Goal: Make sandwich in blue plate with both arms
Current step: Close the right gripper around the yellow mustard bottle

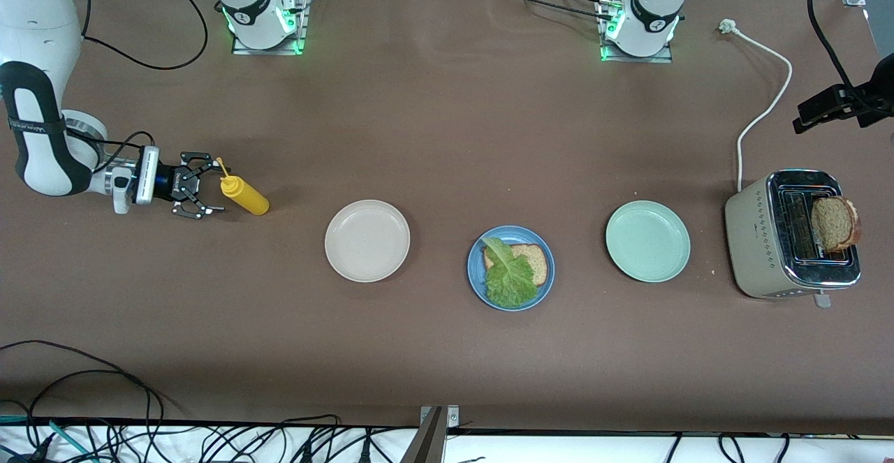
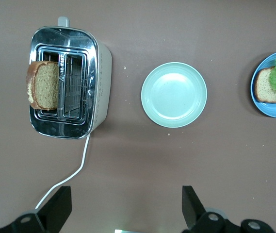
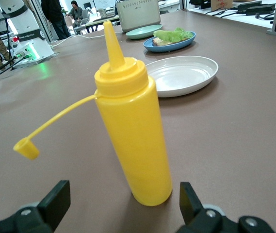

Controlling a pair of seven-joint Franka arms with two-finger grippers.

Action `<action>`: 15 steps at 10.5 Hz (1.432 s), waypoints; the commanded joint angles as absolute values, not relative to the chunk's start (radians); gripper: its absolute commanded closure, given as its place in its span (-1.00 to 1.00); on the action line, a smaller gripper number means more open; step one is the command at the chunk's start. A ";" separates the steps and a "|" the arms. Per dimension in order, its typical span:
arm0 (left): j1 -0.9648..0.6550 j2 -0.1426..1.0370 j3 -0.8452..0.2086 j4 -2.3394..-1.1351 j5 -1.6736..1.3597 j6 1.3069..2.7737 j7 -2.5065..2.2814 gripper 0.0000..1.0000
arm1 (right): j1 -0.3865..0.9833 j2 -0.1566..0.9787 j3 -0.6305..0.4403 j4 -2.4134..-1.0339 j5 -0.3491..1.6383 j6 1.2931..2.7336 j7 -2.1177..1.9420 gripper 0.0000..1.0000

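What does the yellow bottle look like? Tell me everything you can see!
The yellow bottle is a plastic-looking squeeze bottle with a pointed nozzle. Its little cap is off and dangles on a thin strap. It stands upright on the brown table, toward the right arm's end, beside the beige plate. The right gripper is open just short of it, not touching.

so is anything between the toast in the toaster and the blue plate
Only the mint-green plate lies on the table between the toaster, with the bread slice standing in its slot, and the blue plate. It is flat, so carrying over it looks easy.
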State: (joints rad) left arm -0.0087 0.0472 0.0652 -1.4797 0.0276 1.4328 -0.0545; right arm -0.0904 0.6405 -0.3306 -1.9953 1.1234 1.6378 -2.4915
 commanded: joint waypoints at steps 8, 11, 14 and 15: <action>-0.005 0.052 0.066 -1.463 0.029 1.414 -0.043 -1.00 | -0.101 0.696 -0.255 -1.974 1.234 1.614 -2.551 -1.00; -0.003 0.052 0.066 -1.463 0.029 1.414 -0.043 -1.00 | -0.101 0.699 -0.242 -1.973 1.243 1.617 -2.551 -0.94; -0.003 0.052 0.064 -1.463 0.029 1.414 -0.044 -1.00 | -0.098 0.706 -0.226 -1.973 1.265 1.617 -2.551 -0.76; -0.003 0.052 0.064 -1.463 0.029 1.414 -0.044 -1.00 | -0.098 0.706 -0.224 -1.973 1.269 1.617 -2.551 -0.46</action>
